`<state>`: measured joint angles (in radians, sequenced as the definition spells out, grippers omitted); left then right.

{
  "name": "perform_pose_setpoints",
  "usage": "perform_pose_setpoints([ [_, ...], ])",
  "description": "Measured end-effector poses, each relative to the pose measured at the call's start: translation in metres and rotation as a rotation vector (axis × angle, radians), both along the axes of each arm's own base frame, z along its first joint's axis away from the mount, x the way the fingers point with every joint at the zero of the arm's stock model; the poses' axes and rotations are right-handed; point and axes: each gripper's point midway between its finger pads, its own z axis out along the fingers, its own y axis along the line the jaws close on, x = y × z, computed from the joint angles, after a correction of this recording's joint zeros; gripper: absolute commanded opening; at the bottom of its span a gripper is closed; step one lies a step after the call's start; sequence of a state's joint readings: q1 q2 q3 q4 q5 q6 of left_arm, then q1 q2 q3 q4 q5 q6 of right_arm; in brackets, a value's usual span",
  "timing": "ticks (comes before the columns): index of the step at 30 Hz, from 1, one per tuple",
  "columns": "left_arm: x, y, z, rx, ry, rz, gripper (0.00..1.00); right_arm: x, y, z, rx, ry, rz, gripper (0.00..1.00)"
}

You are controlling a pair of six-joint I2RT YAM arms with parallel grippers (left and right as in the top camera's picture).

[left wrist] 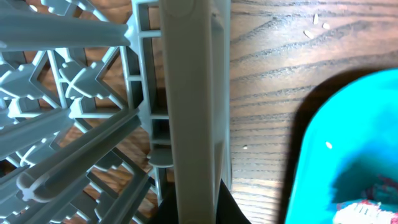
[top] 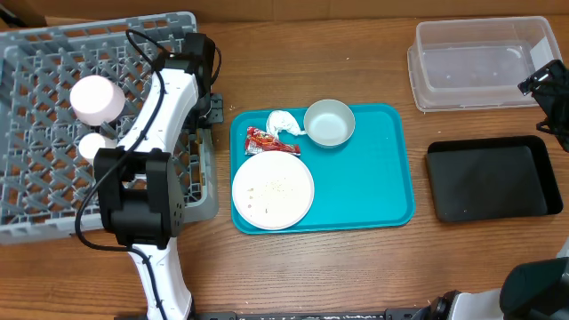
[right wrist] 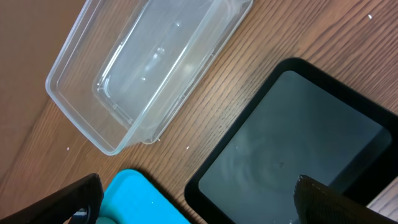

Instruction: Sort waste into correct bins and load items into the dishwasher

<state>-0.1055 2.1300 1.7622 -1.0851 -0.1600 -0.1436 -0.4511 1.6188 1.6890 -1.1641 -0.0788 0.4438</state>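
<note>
The grey dishwasher rack [top: 53,133] fills the left side and holds a white cup [top: 96,100] and a smaller white piece [top: 92,144] partly behind my arm. My left gripper [top: 210,108] is at the rack's right edge. In the left wrist view the gripper [left wrist: 199,208] is shut on the rack's rim [left wrist: 193,112]. A teal tray [top: 382,178] carries a large plate [top: 273,188] with crumbs, a pale bowl [top: 329,122], a tissue [top: 284,123] and a red wrapper [top: 265,139]. My right gripper [top: 539,83] [right wrist: 208,205] is open and holds nothing, above the clear tub [top: 484,62] and black tray [top: 492,178].
A few white crumbs [left wrist: 314,28] lie on the wooden table between the rack and the teal tray [left wrist: 348,137]. The clear tub [right wrist: 149,68] and the black tray [right wrist: 292,143] look bare inside. A cardboard wall runs along the far side.
</note>
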Motion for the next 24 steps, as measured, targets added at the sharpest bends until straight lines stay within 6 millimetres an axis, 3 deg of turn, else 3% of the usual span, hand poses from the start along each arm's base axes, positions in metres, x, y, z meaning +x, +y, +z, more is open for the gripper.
perform_pose_setpoints([
  [12, 0.003, 0.002, 0.000, 0.021, 0.019, -0.205, 0.04, 0.000, 0.000, 0.000, 0.000, 0.000, 0.000, 1.00],
  [24, 0.023, -0.004, 0.004, -0.005, -0.084, -0.080, 0.04, 0.000, 0.000, 0.000, 0.000, 0.000, 0.000, 1.00],
])
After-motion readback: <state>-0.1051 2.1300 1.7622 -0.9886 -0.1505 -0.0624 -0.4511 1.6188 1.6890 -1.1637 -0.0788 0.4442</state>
